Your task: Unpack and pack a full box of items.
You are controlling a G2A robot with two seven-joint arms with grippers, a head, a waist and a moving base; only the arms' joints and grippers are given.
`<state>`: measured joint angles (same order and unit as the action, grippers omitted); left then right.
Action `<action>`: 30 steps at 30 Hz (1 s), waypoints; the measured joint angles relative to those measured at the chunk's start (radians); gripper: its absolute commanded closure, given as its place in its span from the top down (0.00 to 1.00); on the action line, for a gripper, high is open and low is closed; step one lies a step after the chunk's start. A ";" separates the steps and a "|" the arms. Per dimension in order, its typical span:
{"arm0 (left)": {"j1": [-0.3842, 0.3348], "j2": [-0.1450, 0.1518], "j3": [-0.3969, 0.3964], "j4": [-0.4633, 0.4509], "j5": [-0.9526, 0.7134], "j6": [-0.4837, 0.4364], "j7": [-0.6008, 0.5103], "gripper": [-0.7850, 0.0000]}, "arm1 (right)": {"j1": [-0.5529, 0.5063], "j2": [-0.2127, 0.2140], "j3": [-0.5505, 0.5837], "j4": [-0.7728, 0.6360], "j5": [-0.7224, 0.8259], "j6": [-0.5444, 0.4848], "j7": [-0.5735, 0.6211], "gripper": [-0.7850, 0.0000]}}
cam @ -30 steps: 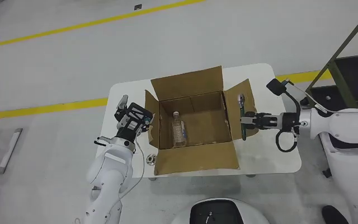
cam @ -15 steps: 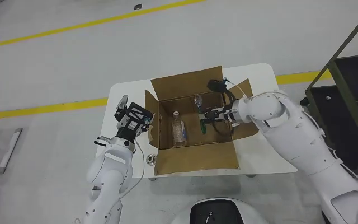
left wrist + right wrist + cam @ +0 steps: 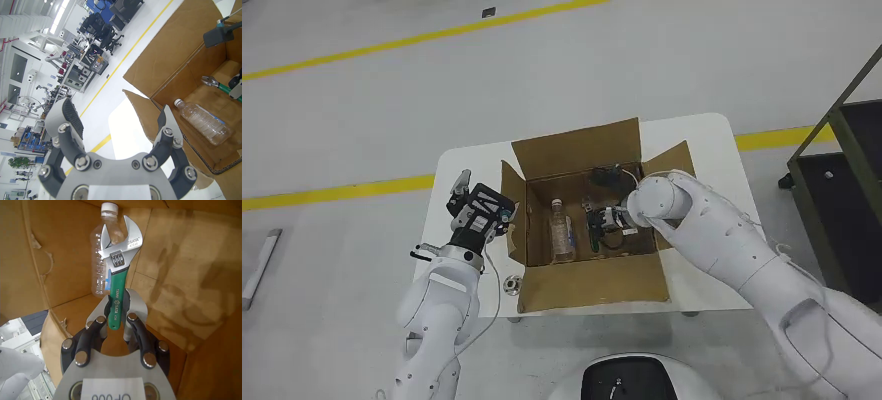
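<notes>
An open cardboard box [image 3: 587, 280] stands on the white table [image 3: 712, 135]. A clear plastic bottle [image 3: 561, 231] [image 3: 203, 124] [image 3: 98, 262] lies on the box floor by its left wall. My right gripper [image 3: 595, 222] [image 3: 117, 303] is inside the box, shut on the green handle of an adjustable wrench [image 3: 118, 262] [image 3: 213, 83] whose steel head points toward the bottle's neck. My left gripper [image 3: 482, 208] [image 3: 119, 117] is open and holds nothing, above the table just outside the box's left flap.
The box's four flaps [image 3: 577, 150] are folded outward. A small round metal part [image 3: 511, 286] lies on the table near the box's front left corner. Bare table surface lies to the right of the box.
The right arm swung from the table's right side over the right flap and down into the box, carrying the wrench. The left arm stayed still.
</notes>
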<state>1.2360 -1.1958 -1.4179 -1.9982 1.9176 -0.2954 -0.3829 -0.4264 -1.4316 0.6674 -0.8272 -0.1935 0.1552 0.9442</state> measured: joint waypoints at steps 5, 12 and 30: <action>0.000 0.000 0.000 0.000 0.000 0.000 0.000 1.00 | 0.046 -0.061 -0.064 0.108 0.010 -0.005 -0.024 0.37; 0.000 0.000 0.000 0.000 0.000 0.000 0.000 1.00 | 0.090 -0.125 -0.109 0.215 0.021 -0.045 -0.035 0.46; 0.000 0.000 0.000 0.000 0.000 0.000 0.000 1.00 | 0.138 -0.024 0.141 0.181 0.139 -0.341 0.025 0.00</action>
<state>1.2360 -1.1958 -1.4179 -1.9982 1.9176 -0.2954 -0.3829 -0.2882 -1.4557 0.8087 -0.6457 -0.0545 -0.1853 0.9695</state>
